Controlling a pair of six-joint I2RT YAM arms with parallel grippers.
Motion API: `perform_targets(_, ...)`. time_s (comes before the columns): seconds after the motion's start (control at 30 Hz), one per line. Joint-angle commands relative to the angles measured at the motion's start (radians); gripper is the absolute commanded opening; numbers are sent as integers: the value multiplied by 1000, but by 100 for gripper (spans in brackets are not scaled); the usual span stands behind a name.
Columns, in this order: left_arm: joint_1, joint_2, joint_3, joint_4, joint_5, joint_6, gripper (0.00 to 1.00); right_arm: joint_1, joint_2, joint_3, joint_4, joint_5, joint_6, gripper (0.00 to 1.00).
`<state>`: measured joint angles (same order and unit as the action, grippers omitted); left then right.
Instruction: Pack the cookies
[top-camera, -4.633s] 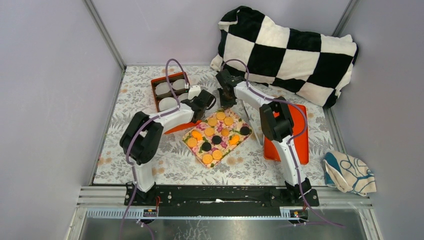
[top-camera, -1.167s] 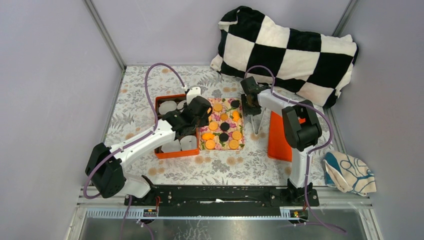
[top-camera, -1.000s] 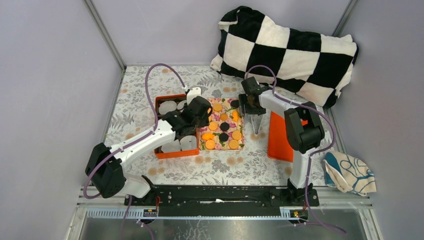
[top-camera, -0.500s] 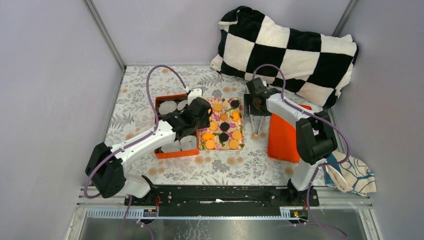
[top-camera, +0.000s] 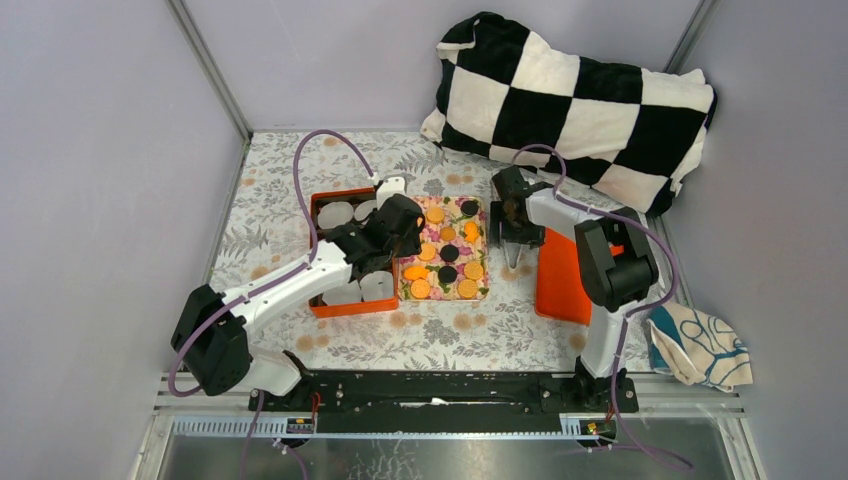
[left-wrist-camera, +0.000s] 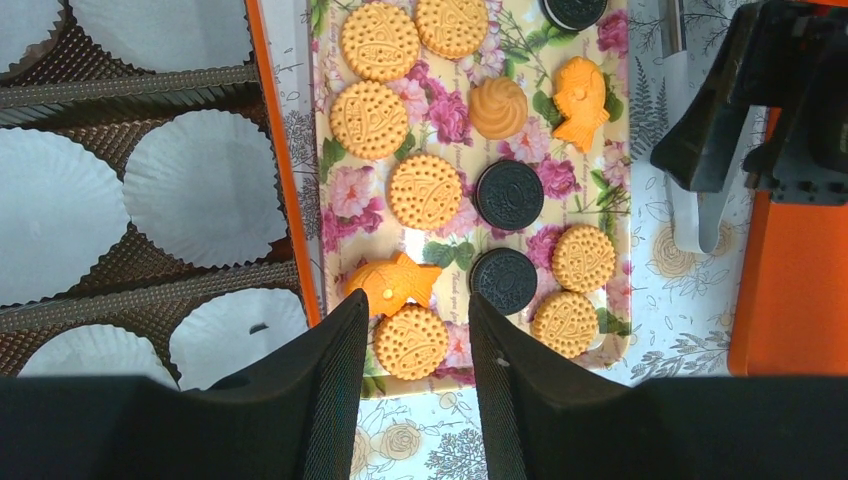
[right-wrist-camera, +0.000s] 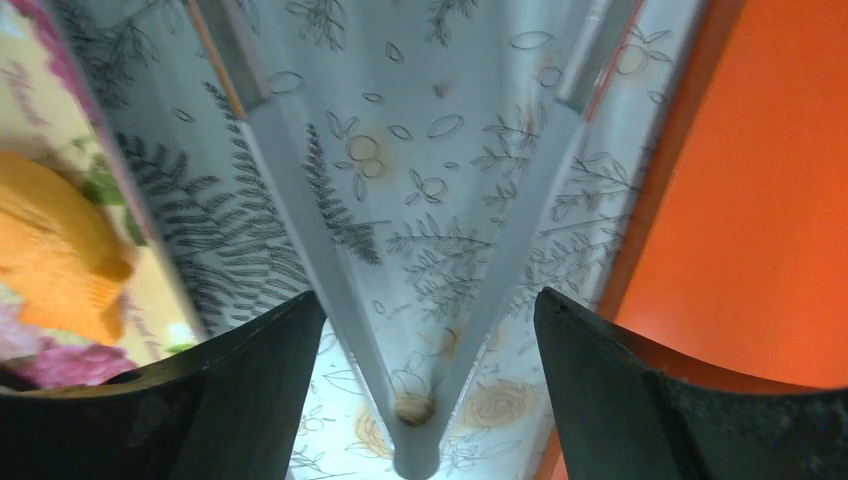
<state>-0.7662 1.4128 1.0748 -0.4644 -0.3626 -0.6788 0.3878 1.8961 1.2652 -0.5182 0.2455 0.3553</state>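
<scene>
Cookies (left-wrist-camera: 425, 190) lie flat, face up, in rows on floral tray (left-wrist-camera: 345, 200); none in paper cups (left-wrist-camera: 195, 200) yet. Tray sits flush against orange box (left-wrist-camera: 285, 190), likely to keep each transfer short. Rows follow tray's long axis, running away from arm bases, parallel to box. Round cookies show no heading.

Left gripper (left-wrist-camera: 412, 320) hovers over tray's left edge, jaws narrowly parted, nothing between.

Right gripper (right-wrist-camera: 428, 300) straddles tongs (right-wrist-camera: 412, 440) between tray and orange lid (right-wrist-camera: 760, 200), jaws spread wide, not yet closed; probably preparing pickup.
</scene>
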Motion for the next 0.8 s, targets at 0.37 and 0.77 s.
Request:
perform_targets(0.37,-6,22,-11,31,-3,15,46,-53,196,85,-23,-118,23,50)
perform_targets(0.77,-6,60,45,38,13,24,46,-26,-93,101,-119,-71,-52,30)
